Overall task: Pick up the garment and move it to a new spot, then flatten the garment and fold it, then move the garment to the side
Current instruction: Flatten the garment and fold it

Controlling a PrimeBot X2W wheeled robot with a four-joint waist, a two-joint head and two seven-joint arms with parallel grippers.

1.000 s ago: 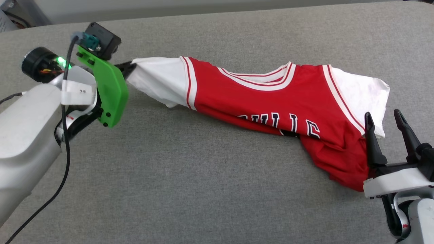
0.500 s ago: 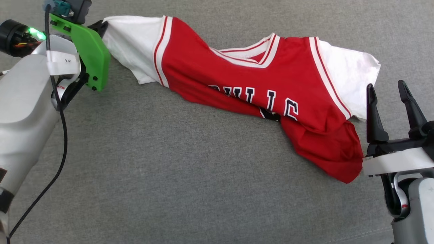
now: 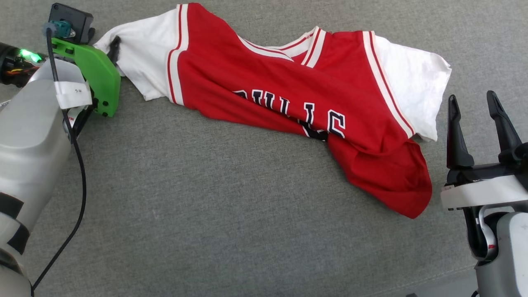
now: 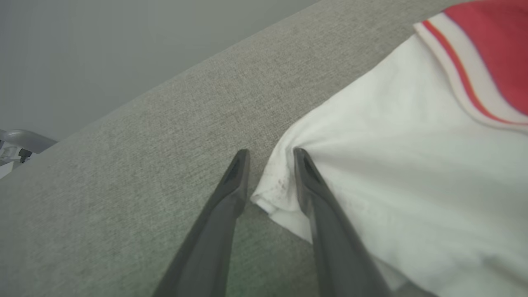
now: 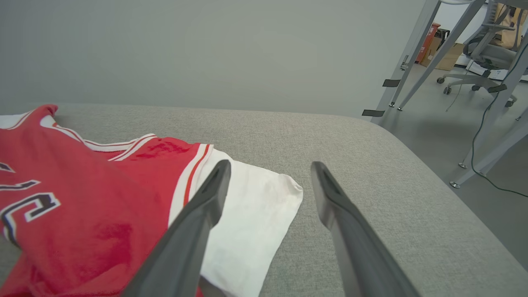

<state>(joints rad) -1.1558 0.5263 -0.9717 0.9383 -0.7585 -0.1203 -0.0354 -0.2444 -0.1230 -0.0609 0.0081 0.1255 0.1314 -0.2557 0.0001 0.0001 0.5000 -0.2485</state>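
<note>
1. Letting go is what has just happened: the left gripper (image 4: 271, 153) now has its two fingers parted. The corner of the white sleeve (image 4: 392, 144) lies slack between them, touching one finger but not pinched.
2. In the head view that gripper sits at ten o'clock, at the tip of the sleeve.
3. The right gripper (image 3: 472, 98) waits at four o'clock, jaws wide and holding nothing. It is just beside the other white sleeve (image 3: 412, 82) but apart from it.
4. The garment (image 3: 288, 82) lies front-up on the grey padded surface (image 3: 206, 206). It runs from ten o'clock across the top to its red hem corner at four o'clock.
5. Its lower body is rucked and folded under itself, which hides part of the lettering.
6. Judged from this, the move to a new spot looks finished. Flattening comes next, and the bunched hem is the part that needs pulling out.
7. A second ago the left fingers were clamped on the sleeve tip and the cloth was drawn taut toward them. Now the sleeve has settled wider and looser.
8. The garment sits higher in the head view than before, but the whole picture has shifted, so the camera moved.
9. The right gripper's spread is unchanged.
</note>
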